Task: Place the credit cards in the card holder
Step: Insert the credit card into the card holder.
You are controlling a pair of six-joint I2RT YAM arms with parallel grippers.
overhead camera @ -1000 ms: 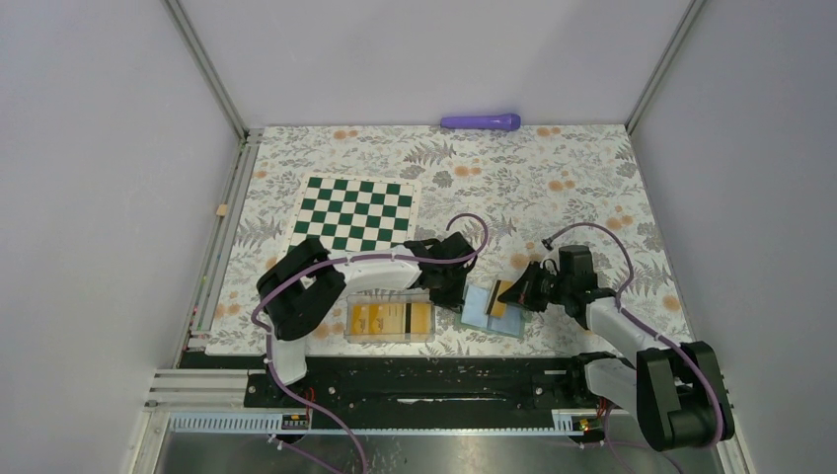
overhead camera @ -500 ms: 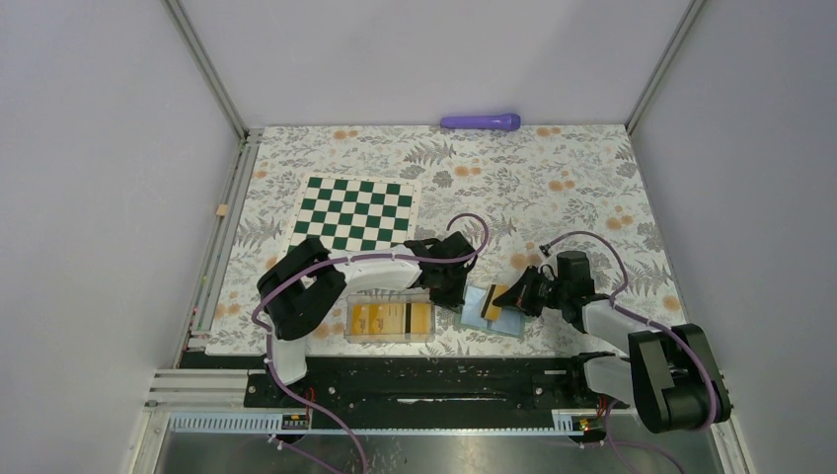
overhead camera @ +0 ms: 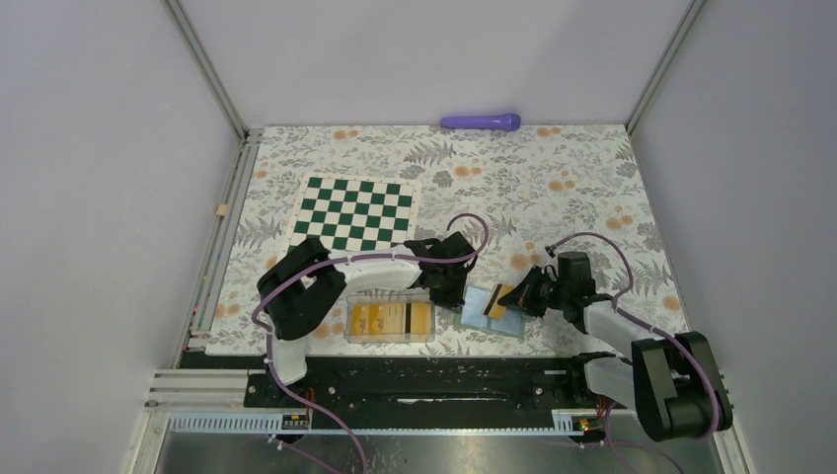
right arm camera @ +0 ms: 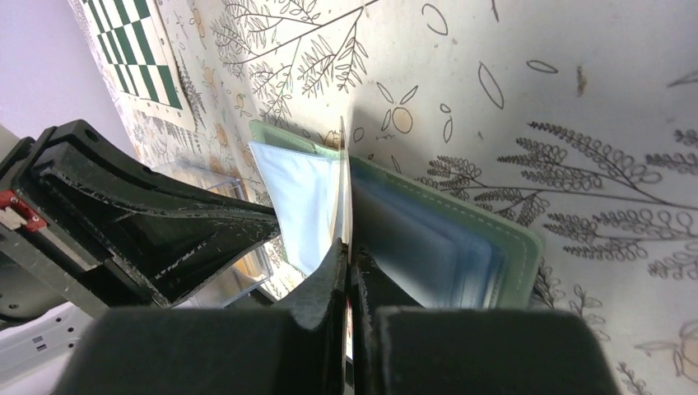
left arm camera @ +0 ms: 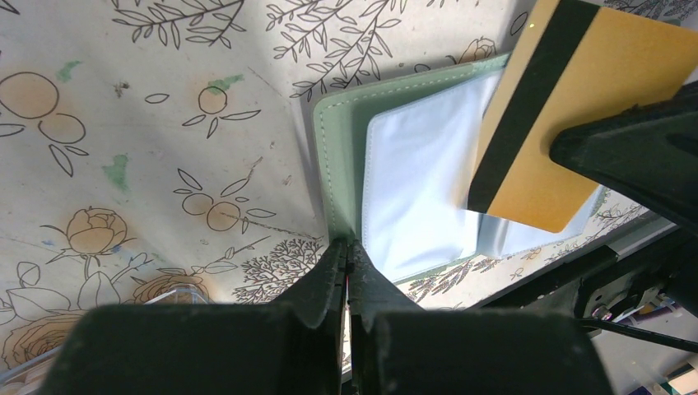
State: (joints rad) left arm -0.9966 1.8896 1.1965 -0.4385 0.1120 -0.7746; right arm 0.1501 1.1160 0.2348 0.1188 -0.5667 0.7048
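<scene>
The card holder (overhead camera: pixel 486 318) lies open on the floral mat, sage-green rim and light blue inside; it also shows in the left wrist view (left arm camera: pixel 336 156) and the right wrist view (right arm camera: pixel 494 239). My left gripper (overhead camera: pixel 460 295) is shut on its left edge (left arm camera: pixel 348 247). My right gripper (overhead camera: pixel 515 298) is shut on one orange-yellow credit card (overhead camera: pixel 499 298) and holds it tilted over the open holder, dark stripe showing (left arm camera: pixel 568 107). In the right wrist view the card (right arm camera: pixel 343 189) is edge-on between my shut jaws (right arm camera: pixel 347 251). More credit cards (overhead camera: pixel 389 318) lie in a clear box.
The clear plastic box (overhead camera: pixel 350 321) sits just left of the holder, under the left arm. A green chessboard mat (overhead camera: pixel 357 210) lies at the back left. A purple marker-like object (overhead camera: pixel 481 121) lies by the back wall. The black rail runs along the near edge.
My right arm has shifted slightly, moving the card a little over the open holder. The left gripper and the holder have not moved.
</scene>
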